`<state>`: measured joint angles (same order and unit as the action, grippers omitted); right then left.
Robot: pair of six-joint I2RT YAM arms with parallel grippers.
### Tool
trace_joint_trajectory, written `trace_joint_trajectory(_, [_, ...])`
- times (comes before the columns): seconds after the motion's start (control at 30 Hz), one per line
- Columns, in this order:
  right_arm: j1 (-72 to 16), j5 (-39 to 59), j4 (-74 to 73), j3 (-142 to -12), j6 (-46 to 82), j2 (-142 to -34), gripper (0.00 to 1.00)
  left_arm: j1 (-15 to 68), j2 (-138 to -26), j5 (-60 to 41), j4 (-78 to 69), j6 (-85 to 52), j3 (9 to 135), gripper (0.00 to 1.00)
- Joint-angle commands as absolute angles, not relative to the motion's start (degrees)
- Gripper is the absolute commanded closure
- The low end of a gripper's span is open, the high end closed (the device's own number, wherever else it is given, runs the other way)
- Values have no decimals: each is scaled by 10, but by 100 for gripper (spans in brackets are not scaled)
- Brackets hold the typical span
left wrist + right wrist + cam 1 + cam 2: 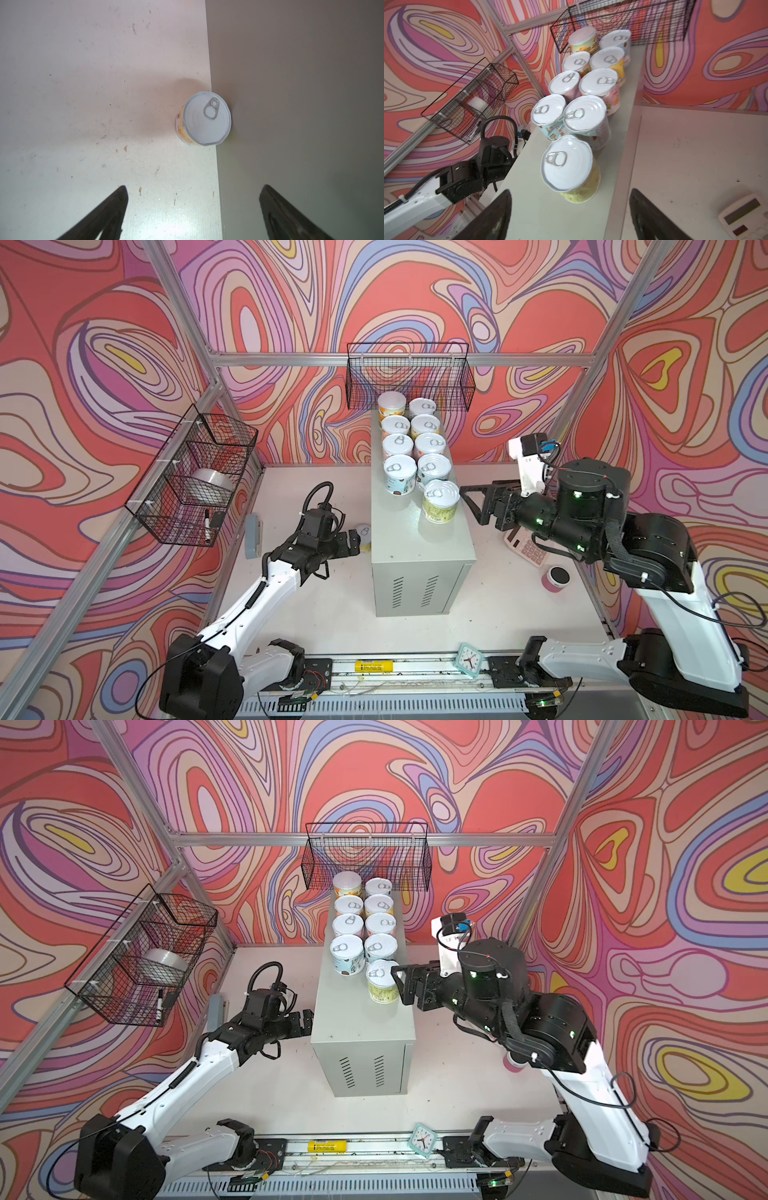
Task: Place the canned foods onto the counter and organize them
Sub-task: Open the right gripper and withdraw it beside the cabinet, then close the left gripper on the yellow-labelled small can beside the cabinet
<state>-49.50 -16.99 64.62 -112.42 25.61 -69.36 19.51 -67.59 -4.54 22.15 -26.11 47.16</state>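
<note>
At mid-scene: tall light-grey rectangular metal surface (419, 547) (365, 1025), standing on the white lower surface (332, 614), with vent slits on its near end. Holds nine short cylindrical silvery-lidded tins (430, 444) on its glossy top, all upright, packed in two columns toward the far end (four on the left, five on the right).

Foremost of the nine: yellow-green-labelled tin (441, 499) (571, 166), just in front of its neighbours and well back from the near edge.

Right claw (471, 506) (571, 191): spread wide, level with the side of that tin, gripping nothing. Clear gaps on both sides of the tin in the right wrist view.

Tenth item, yellow-labelled tin with pull-tab lid (207, 118) (363, 532): upright on the white lower surface, tight against the left wall of the grey surface (contact or hairline gap, cannot tell). Half hidden behind the left claw in a top view.

Left claw (193, 187) (353, 542): spread, empty, held over the white lower surface with fingertips short of the yellow-labelled tin.

Also noted to the right of the grey surface: white calculator (743, 216) and small pink cylinder with black top (557, 578).
</note>
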Motion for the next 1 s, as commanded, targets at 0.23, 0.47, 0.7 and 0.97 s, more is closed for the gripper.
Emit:
trace_joint_trajectory(0.23, [-418, -355, 670, -1016, 310, -651, 2, 201, -740, -46, 179, -225, 494, 1])
trace_joint_trajectory(0.47, [-251, -214, 602, -917, 279, -642, 2, 202, -743, -52, 168, -219, 499, 2])
trace_joint_trajectory(0.7, [-9, 69, 483, -792, 298, -658, 2, 203, -749, -59, 157, -213, 497, 1])
trace_joint_trajectory(0.97, [56, 112, 405, -676, 310, -662, 2, 210, -746, -56, 130, -203, 481, 0])
